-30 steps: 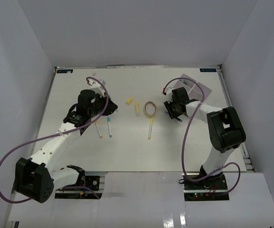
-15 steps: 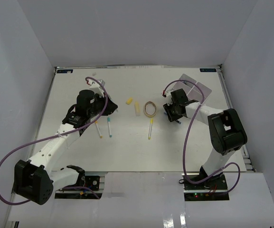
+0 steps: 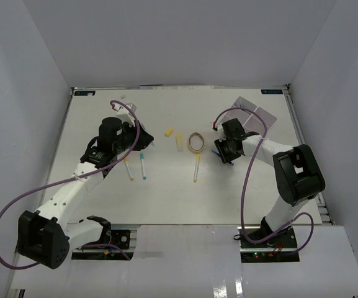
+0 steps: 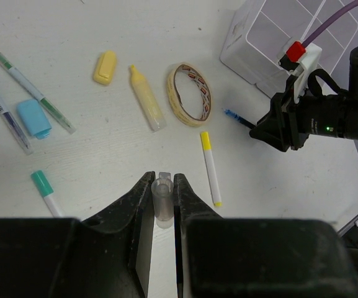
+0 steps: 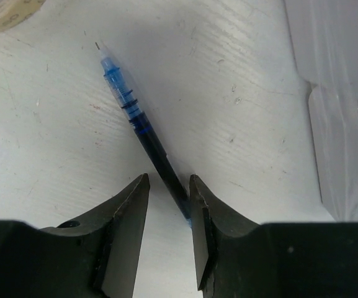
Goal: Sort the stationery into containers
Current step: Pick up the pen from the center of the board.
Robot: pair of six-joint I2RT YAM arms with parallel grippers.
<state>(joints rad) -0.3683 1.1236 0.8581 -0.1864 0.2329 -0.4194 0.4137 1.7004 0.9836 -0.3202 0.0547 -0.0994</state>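
Observation:
My left gripper (image 4: 162, 186) is shut on a small clear plastic cap (image 4: 162, 205) and holds it above the table. My right gripper (image 5: 168, 195) is open, low over a blue pen (image 5: 135, 118) that lies on the table. The pen's rear end sits between the fingers and touches the right one. The white four-compartment tray (image 3: 256, 115) stands just behind the right gripper (image 3: 226, 152). Left of it lie a tan ring (image 4: 190, 94), a yellow highlighter (image 4: 146, 98), a yellow block (image 4: 104, 67) and a yellow-capped pen (image 4: 210, 167).
A blue block (image 4: 33, 118), two thin pens (image 4: 26, 84) and a green-capped marker (image 4: 45, 189) lie under and beside the left arm (image 3: 110, 143). White walls enclose the table on three sides.
My right gripper has slid a little toward the near side, along the blue pen. The left arm has barely moved and still holds the clear cap.

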